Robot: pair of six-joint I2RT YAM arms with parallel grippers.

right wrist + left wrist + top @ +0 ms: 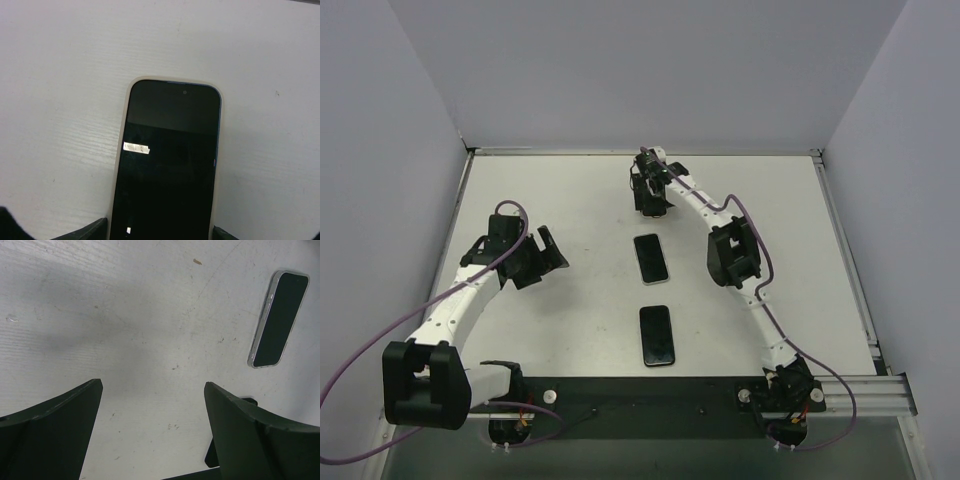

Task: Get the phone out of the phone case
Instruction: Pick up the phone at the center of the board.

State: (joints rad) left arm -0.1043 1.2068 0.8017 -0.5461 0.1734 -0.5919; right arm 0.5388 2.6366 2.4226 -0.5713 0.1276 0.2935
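Observation:
A dark-screened phone in a pale clear case (651, 257) lies flat at mid-table. It shows in the left wrist view (278, 319) at the upper right; another cased phone fills the middle of the right wrist view (167, 165). A third dark phone-shaped slab (657, 335) lies nearer the arm bases. My right gripper (650, 203) is low, just beyond the mid-table phone's far end; in its own view it (159, 234) is closed on the other cased phone, with the fingertips either side of the phone. My left gripper (548, 255) is open and empty (152, 385), to the left of the phone over bare table.
The white table (570, 200) is walled on the left, back and right. A black strip (650, 392) with the arm bases runs along the near edge. A metal rail (850, 275) runs down the right side.

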